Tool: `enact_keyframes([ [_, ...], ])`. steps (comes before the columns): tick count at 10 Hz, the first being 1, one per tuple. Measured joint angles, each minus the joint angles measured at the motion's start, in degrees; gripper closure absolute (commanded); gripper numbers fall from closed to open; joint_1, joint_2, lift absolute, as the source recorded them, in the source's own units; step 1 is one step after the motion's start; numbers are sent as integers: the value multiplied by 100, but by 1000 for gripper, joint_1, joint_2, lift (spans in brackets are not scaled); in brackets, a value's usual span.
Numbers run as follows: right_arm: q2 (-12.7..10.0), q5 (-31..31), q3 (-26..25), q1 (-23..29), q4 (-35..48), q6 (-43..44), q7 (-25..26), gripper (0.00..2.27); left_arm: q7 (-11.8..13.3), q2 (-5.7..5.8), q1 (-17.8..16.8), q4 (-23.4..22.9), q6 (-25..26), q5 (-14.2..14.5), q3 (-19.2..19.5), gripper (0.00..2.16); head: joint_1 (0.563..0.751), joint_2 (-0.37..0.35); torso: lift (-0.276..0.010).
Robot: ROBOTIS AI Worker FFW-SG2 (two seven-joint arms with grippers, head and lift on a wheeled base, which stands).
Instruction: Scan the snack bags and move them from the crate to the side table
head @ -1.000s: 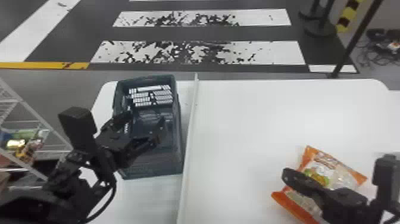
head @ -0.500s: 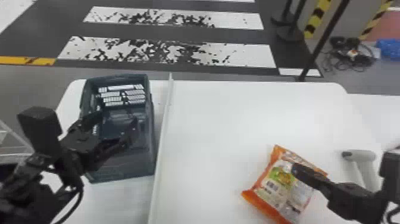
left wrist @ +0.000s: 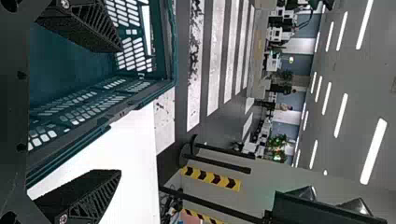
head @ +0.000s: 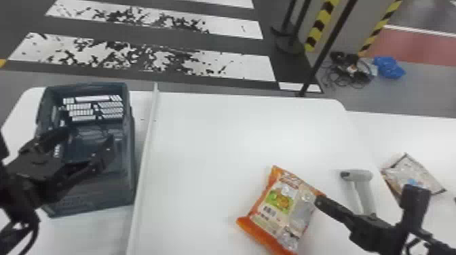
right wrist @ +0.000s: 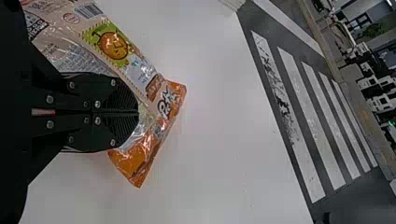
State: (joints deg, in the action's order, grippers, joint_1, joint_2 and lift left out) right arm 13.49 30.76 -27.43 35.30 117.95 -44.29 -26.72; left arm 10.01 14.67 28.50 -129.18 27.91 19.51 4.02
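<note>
- Left gripper (head: 88, 135): spread, by the crate (head: 85, 85).
- Orange snack bag (head: 278, 210): lay on the white table (head: 237, 135).
- Right gripper (head: 319, 200): pressed together at that bag's edge.
- Grey scanner (head: 361, 175): lay beside.
- Second bag (head: 415, 176): was on the side table (head: 407, 132).

The white surface (head: 237, 135) has rounded corners and a narrow raised strip (head: 146, 145) running across it. Beyond it lies a dark floor (head: 135, 30) painted with broad white stripes (head: 251, 66), worn through in black patches. Near a slanting black pole (head: 326, 51) is yellow-and-black striped marking (head: 318, 28), with tangled cables (head: 346, 69) and a blue bundle (head: 389, 67) on grey floor beside a red area (head: 417, 47). In the left wrist view, long white lights (left wrist: 373, 151) line the grey ceiling (left wrist: 359, 70), and green plants (left wrist: 278, 141) stand near the far wall (left wrist: 286, 129)
</note>
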Motion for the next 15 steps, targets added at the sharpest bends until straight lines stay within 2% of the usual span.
enact_keyframes([
  [3,98,-26,-68,-19,-383,258,0,2250,0,0,-47,2,0,0,-47,70,695,-256,-87],
  [5,130,-147,57,-86,-699,452,0,2250,1,0,-84,25,0,0,-60,70,695,-263,-87],
  [12,206,-543,817,-916,-1339,563,180,2250,1,-7,-59,49,-7,0,-84,70,695,-206,-87],
  [15,199,-534,790,-903,-1166,610,330,2250,-4,-6,-6,8,-46,-8,-78,70,695,-198,-87],
])
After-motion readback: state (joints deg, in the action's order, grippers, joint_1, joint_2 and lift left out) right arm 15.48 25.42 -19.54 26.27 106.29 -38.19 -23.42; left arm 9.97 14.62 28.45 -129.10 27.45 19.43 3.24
